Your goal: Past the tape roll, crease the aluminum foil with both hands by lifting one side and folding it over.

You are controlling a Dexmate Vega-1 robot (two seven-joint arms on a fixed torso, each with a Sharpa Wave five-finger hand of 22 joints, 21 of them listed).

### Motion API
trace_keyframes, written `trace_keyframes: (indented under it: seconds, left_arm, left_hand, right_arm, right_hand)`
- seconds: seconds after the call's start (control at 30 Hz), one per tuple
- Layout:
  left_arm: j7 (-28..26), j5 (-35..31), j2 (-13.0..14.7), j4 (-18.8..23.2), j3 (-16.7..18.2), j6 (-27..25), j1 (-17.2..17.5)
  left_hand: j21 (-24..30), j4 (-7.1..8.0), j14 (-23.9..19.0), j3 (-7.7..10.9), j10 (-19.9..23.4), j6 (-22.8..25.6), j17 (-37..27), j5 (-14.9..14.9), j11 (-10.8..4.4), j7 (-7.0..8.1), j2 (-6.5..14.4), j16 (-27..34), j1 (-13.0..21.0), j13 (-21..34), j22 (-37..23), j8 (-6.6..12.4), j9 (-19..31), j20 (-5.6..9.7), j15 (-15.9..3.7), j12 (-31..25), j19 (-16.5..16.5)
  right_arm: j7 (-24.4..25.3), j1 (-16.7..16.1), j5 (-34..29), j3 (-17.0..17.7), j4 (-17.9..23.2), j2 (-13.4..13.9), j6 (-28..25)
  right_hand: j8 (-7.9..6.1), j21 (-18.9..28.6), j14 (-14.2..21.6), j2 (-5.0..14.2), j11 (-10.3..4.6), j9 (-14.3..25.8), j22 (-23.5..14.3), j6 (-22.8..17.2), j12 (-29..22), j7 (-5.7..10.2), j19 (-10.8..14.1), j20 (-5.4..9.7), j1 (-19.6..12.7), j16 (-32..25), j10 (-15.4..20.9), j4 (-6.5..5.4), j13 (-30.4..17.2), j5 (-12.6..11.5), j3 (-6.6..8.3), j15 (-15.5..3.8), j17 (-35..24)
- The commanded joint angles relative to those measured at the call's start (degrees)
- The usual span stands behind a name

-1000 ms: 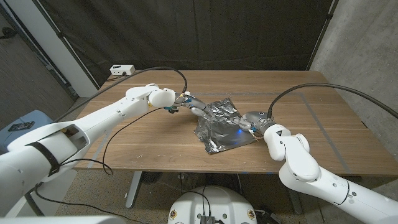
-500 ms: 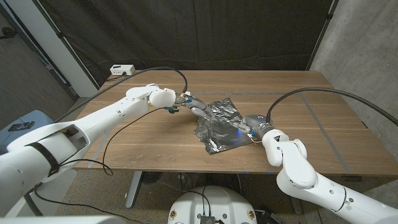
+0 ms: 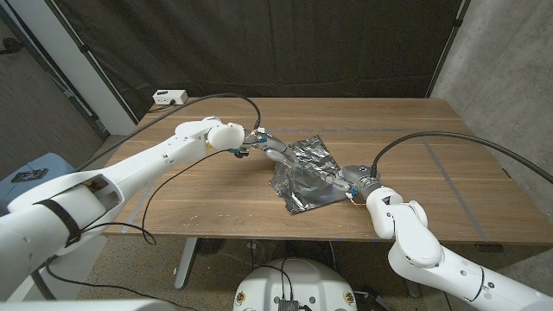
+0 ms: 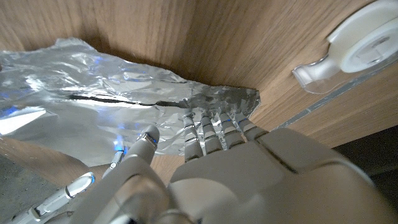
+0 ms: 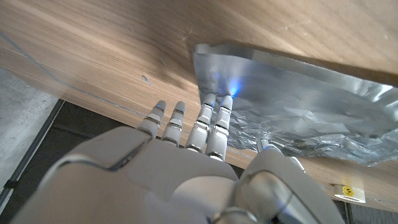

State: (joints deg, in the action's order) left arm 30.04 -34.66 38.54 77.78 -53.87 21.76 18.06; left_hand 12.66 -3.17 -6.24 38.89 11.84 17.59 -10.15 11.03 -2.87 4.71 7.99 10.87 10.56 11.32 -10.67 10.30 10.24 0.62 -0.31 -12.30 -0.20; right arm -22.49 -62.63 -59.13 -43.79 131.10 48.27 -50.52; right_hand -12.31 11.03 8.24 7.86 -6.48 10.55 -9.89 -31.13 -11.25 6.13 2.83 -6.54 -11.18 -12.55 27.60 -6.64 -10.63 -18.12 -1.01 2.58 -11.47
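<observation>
Head view: both hands, left hand [image 3: 270, 148] and right hand [image 3: 349, 179], press the crumpled foil [image 3: 304, 171].

Robot lab or test bay, wooden desk [image 3: 216, 194] on metal legs, black curtain backdrop [image 3: 285, 43], bare concrete wall [image 3: 505, 60], small white box [image 3: 169, 97] at desk corner

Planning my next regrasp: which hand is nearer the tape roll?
Left. The left hand presses the foil corner just beside the tape roll; the right hand touches the foil's opposite edge.
</observation>
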Motion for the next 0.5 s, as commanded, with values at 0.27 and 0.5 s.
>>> trace_keyframes:
  seconds: [0.27,0.5]
  left_arm:
    - [0.12,0.02,0.28,0.08,0.38,0.20,0.21]
    - [-0.15,0.03,0.16,-0.55,0.35,0.68,-0.01]
  left_hand:
    - [-0.19,0.01,-0.40,0.39,0.41,0.04,-0.03,-0.14,-0.26,-0.35,-0.11,-0.23,-0.40,0.27,-0.10,0.33,0.17,-0.11,0.38,-0.25,0.32]
    - [-0.19,0.01,-0.43,0.40,0.39,0.03,-0.03,-0.14,-0.22,-0.41,-0.12,-0.22,-0.43,0.27,-0.10,0.33,0.17,-0.12,0.35,-0.23,0.34]
  right_arm:
    - [4.32,-0.82,3.75,1.28,-2.27,1.57,3.38]
    - [3.67,-0.60,2.62,1.10,-0.50,1.93,2.78]
  right_hand:
    - [0.17,0.23,0.65,-0.12,-0.32,0.07,0.07,-0.45,-0.07,0.48,0.12,0.69,-0.58,-0.33,0.07,-0.22,-0.22,-0.06,0.22,-0.11,0.01]
    - [0.25,0.24,0.71,-0.12,-0.30,0.07,0.07,-0.39,-0.04,0.50,0.24,0.78,-0.59,-0.32,0.12,-0.24,-0.22,-0.05,0.26,-0.22,0.01]
